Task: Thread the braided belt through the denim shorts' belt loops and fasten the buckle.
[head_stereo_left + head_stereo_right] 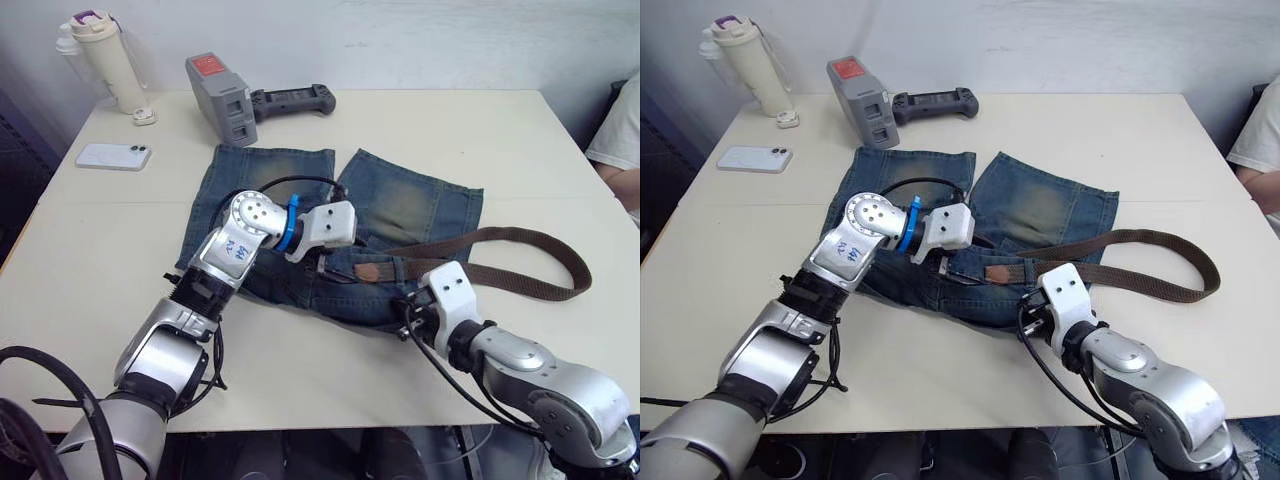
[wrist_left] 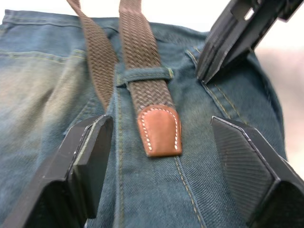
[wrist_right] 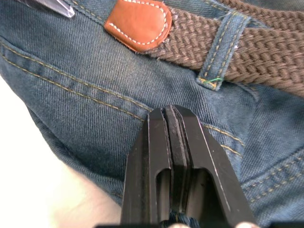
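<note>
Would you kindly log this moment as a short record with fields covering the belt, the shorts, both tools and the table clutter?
belt: braided belt lies looped to the robot's right of the shorts; tan tip has passed one belt loop
shorts: denim shorts flat on the table, waistband nearest the robot
left tool: left tool open, fingers either side of the tan tip
right tool: right tool shut, at the waistband edge
clutter: phone, bottle, grey handheld device
</note>
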You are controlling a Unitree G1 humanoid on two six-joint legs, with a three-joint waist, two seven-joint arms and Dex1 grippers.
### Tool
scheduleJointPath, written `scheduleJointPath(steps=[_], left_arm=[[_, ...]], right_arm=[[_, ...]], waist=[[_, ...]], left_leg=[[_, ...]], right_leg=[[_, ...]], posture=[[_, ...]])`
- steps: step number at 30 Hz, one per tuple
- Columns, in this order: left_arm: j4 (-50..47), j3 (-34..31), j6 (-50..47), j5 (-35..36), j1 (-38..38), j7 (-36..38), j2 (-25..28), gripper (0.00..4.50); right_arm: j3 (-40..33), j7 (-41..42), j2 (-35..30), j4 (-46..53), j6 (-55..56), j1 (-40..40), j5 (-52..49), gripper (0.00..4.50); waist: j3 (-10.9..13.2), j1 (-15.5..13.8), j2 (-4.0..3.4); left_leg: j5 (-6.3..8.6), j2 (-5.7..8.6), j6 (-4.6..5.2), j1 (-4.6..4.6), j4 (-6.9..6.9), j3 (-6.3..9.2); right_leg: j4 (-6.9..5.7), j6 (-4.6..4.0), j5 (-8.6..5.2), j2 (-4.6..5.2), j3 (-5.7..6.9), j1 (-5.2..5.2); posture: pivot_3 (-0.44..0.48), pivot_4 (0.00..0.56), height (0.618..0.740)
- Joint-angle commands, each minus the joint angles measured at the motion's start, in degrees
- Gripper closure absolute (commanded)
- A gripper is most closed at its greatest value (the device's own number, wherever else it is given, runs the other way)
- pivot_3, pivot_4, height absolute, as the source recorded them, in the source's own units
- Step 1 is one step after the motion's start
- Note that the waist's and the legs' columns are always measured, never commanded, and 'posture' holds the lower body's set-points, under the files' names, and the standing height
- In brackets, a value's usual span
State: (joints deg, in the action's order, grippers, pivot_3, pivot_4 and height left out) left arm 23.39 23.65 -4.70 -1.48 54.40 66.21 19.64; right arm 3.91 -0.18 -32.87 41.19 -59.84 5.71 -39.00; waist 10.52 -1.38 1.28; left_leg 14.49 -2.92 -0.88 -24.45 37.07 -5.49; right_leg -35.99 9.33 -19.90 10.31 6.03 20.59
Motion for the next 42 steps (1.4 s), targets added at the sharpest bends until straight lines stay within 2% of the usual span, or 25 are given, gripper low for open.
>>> scheduleJointPath(steps=[1, 8, 15, 18, 23, 24, 30, 38, 41, 42], left_arm=[[1.17, 2.07, 3.03, -2.34, -1.13, -0.47, -1.55, 1.11], [7.03, 3.13, 3.66, -6.83, -0.72, -4.36, -4.24, 1.11], [9.34, 2.41, 0.78, -6.92, -0.35, -4.57, -5.76, 1.11], [10.67, 2.59, 0.04, -7.33, 0.09, -3.81, -5.53, 1.94], [13.26, 1.73, -0.51, -7.21, 1.62, -4.56, -5.96, 4.02], [13.82, 2.01, 0.54, -7.81, 1.95, -4.81, -5.78, 4.27], [15.54, 2.26, 4.01, -8.31, 2.97, -5.20, -5.61, 4.27], [12.41, -2.35, 10.61, -2.02, 1.70, -3.68, -6.84, 4.27], [13.18, -4.26, 15.79, -2.51, 1.01, -6.92, -6.34, 3.42], [13.57, -3.97, 18.37, -3.60, 0.81, -7.61, -5.79, 2.95]], right_arm=[[0.42, 0.89, 1.56, 0.08, 1.09, -0.33, 2.46, 4.50], [-0.30, 2.26, 3.09, 0.27, 0.52, -0.91, 4.93, 4.50], [-1.06, 3.06, 4.49, 0.70, 0.16, -0.92, 6.26, 4.50], [-1.20, 3.35, 5.05, 0.86, -0.02, -0.94, 6.71, 4.50], [-1.12, 3.80, 5.42, 0.92, -0.22, -0.99, 7.40, 4.50], [-1.12, 3.86, 5.52, 0.96, -0.26, -1.01, 7.55, 4.50], [-1.27, 4.33, 5.99, 1.00, -0.27, -1.15, 8.26, 4.50], [-1.31, 5.05, 6.50, 0.58, -0.30, -0.54, 9.06, 4.50], [-1.53, 5.27, 6.65, 0.80, -0.36, -0.58, 9.23, 4.50], [-1.58, 5.31, 6.70, 0.85, -0.38, -0.59, 9.26, 4.50]], waist=[[0.00, -0.01, 0.00], [0.00, 0.01, 0.00], [-0.01, -0.04, 0.02], [-0.02, 0.00, 0.03], [-0.03, 0.09, 0.03], [-0.03, 0.10, 0.03], [-0.03, 0.11, 0.04], [-0.03, 0.11, 0.04], [-0.03, 0.07, 0.04], [-0.03, 0.08, 0.04]], left_leg=[[0.00, 0.00, 0.00, 0.00, 0.00, 0.00], [0.00, 0.00, 0.00, 0.00, 0.01, 0.01], [0.01, 0.00, 0.01, 0.01, 0.04, 0.01], [0.01, 0.00, 0.01, 0.01, 0.05, 0.02], [0.01, 0.00, 0.02, 0.03, 0.00, 0.01], [0.01, -0.01, 0.01, 0.04, 0.02, 0.02], [0.01, -0.01, 0.01, 0.04, 0.04, 0.02], [0.01, -0.01, 0.01, 0.03, 0.02, 0.01], [0.01, -0.01, 0.01, 0.02, 0.00, 0.02], [0.01, -0.01, 0.01, 0.01, 0.00, 0.02]], right_leg=[[0.00, 0.00, 0.00, 0.00, 0.00, 0.00], [-0.01, 0.00, 0.00, 0.00, 0.00, 0.00], [-0.01, 0.00, 0.00, 0.00, 0.00, -0.03], [-0.01, 0.01, 0.01, 0.01, 0.00, -0.05], [-0.01, 0.01, 0.01, 0.00, 0.00, -0.03], [-0.03, 0.01, 0.01, 0.00, 0.00, -0.03], [-0.04, 0.01, 0.01, 0.00, 0.00, -0.04], [-0.02, 0.01, 0.01, 0.00, 0.00, -0.02], [-0.02, 0.01, 0.01, 0.00, 0.00, 0.00], [-0.02, 0.01, 0.01, 0.00, 0.00, 0.01]], posture=[[0.000, 0.150, 0.740], [0.000, 0.150, 0.740], [0.000, 0.150, 0.740], [0.000, 0.150, 0.740], [0.000, 0.150, 0.740], [0.000, 0.150, 0.740], [0.000, 0.150, 0.740], [0.000, 0.150, 0.740], [0.000, 0.150, 0.740], [0.000, 0.150, 0.740]])
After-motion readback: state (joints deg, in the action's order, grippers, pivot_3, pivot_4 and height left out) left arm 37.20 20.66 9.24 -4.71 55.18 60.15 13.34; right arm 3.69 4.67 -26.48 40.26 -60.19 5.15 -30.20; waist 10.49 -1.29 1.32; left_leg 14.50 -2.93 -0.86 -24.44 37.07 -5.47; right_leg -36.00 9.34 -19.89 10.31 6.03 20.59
